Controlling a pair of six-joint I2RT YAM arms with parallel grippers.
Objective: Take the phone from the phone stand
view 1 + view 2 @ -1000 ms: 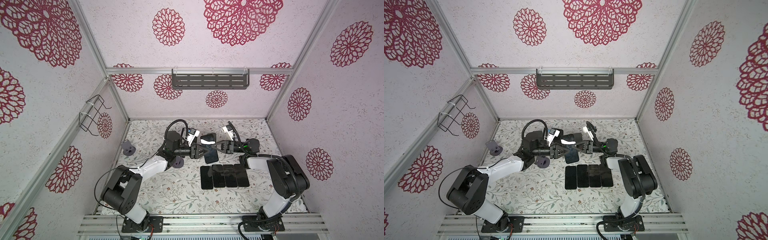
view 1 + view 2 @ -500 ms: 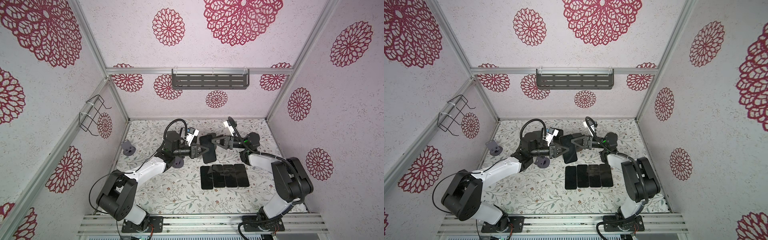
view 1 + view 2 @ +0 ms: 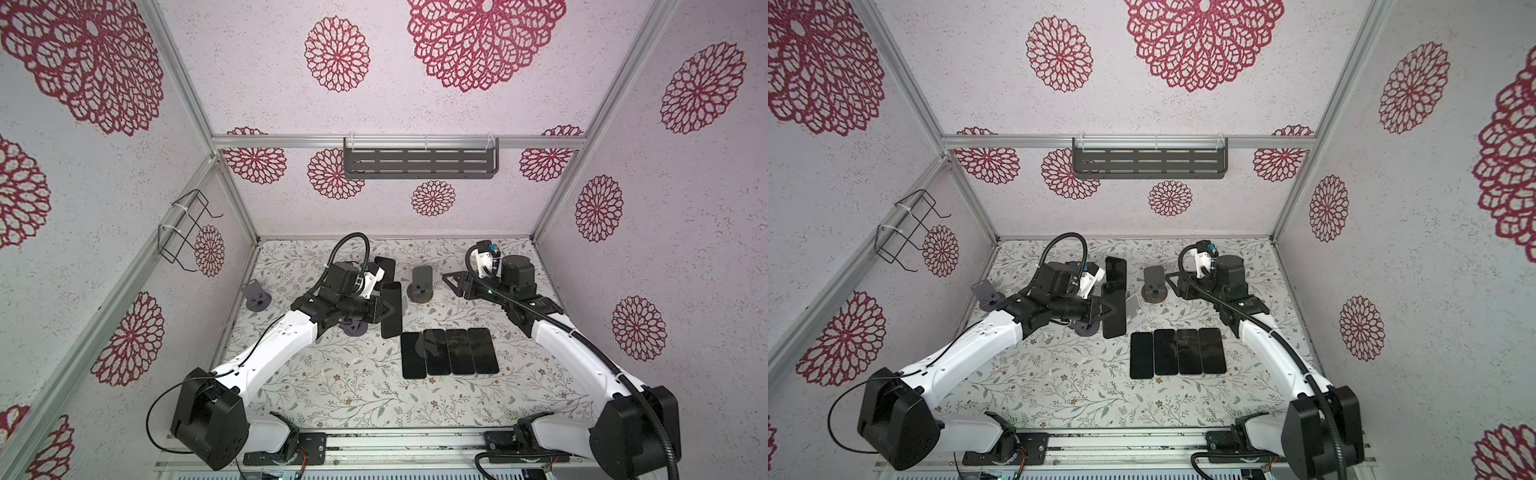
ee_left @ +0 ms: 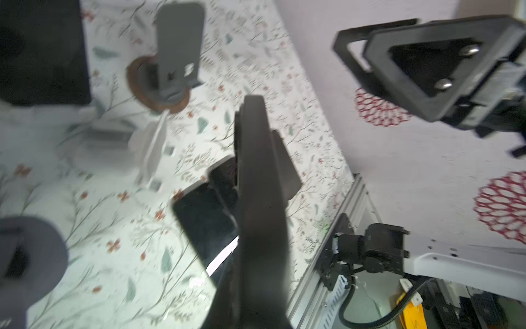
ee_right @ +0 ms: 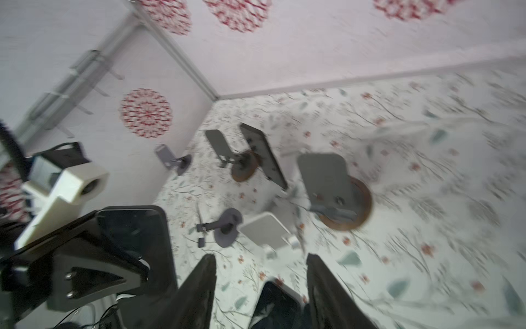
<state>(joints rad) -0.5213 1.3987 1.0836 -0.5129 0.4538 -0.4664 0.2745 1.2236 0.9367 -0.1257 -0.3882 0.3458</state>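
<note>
Floral-print tabletop (image 3: 332,395), shown in both top views. Lying or standing directly on it:

- row of four black phones (image 3: 449,351), flat, side by side with long edges touching, right of centre
- grey stand (image 3: 421,282) on a brown disc base, towards the back
- small purple-grey stand (image 3: 255,295) by the left wall
- purple round-based stand (image 3: 355,328), partly hidden
- white stand (image 3: 1133,307) near the grey one
- upright black phone (image 3: 384,268) at the back, support hidden

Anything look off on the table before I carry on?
Nothing spilled or damaged. Only oddity: the leftmost phone in the flat row of four sits slightly out of line, nearer the front. The left gripper holds a fifth phone.
</note>
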